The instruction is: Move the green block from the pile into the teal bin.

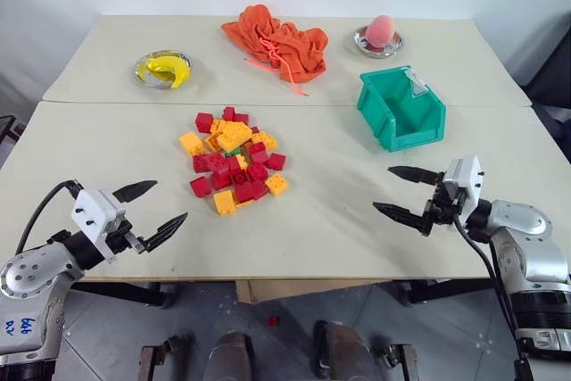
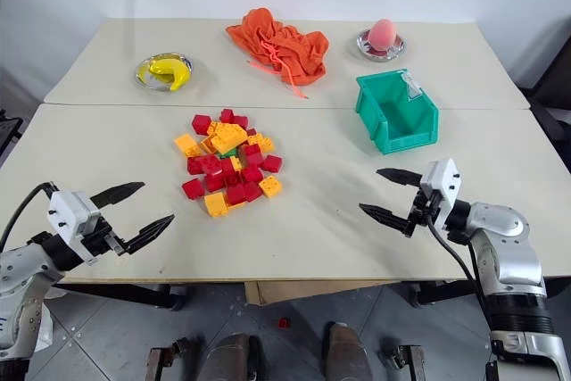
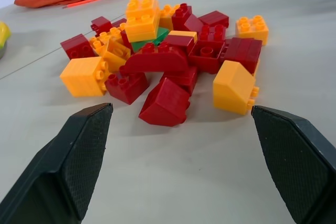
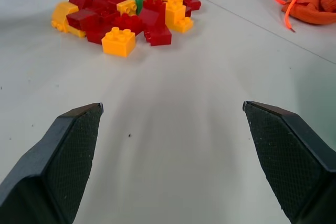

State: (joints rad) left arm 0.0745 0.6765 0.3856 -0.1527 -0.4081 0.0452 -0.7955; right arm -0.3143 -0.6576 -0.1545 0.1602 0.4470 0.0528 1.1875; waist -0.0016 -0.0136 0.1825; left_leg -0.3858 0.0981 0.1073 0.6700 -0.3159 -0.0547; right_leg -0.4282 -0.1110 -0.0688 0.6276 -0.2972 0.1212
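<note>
The pile (image 1: 234, 160) of red and yellow-orange studded bricks lies in the middle of the table. The green block (image 3: 149, 43) is wedged in the heap under a yellow-orange brick, with just a sliver showing (image 4: 137, 1). The teal bin (image 1: 412, 137) stands to the right of and behind the pile, and nothing shows inside it. My left gripper (image 1: 169, 200) hovers open near the front left edge, pointing at the pile, nothing between its fingers. My right gripper (image 1: 382, 187) is open at the front right, below the bin, also aimed toward the bricks.
An orange cloth (image 1: 277, 42) lies at the back centre. A metal dish with a yellow object (image 1: 162, 69) sits back left, and another dish with a pink fruit (image 1: 379, 35) back right. A seam runs across the table behind the pile. A red brick (image 1: 273, 319) lies on the floor.
</note>
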